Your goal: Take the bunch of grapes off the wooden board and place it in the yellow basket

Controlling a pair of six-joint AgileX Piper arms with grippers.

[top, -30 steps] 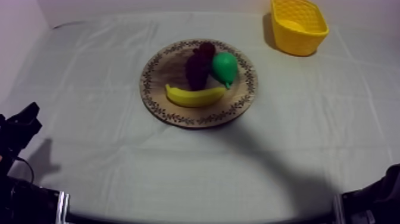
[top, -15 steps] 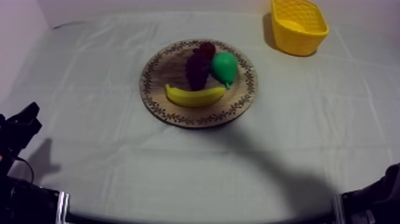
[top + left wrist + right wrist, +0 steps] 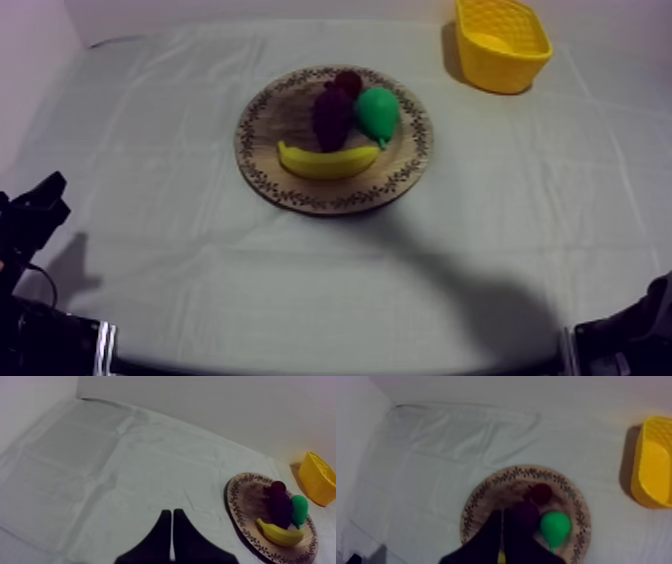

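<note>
covering part of bunch of grapes (image 3: 523, 517), right end effector (image 3: 502, 513) fingers together

Bare cloth (image 3: 150, 200) all round the board (image 3: 275, 125). Wide open lane from it to the basket (image 3: 505, 70) at far right. Grapes (image 3: 331, 115) hemmed in: pear (image 3: 379, 112) touching on right, banana (image 3: 328, 161) across near side, small red fruit (image 3: 349, 82) at far end. Left flank open, bare wood.

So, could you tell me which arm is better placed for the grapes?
Right, probably: the right hand, shut, lines up with the grapes on the board, and the basket stands at that side. The left hand, shut, faces bare cloth.
</note>
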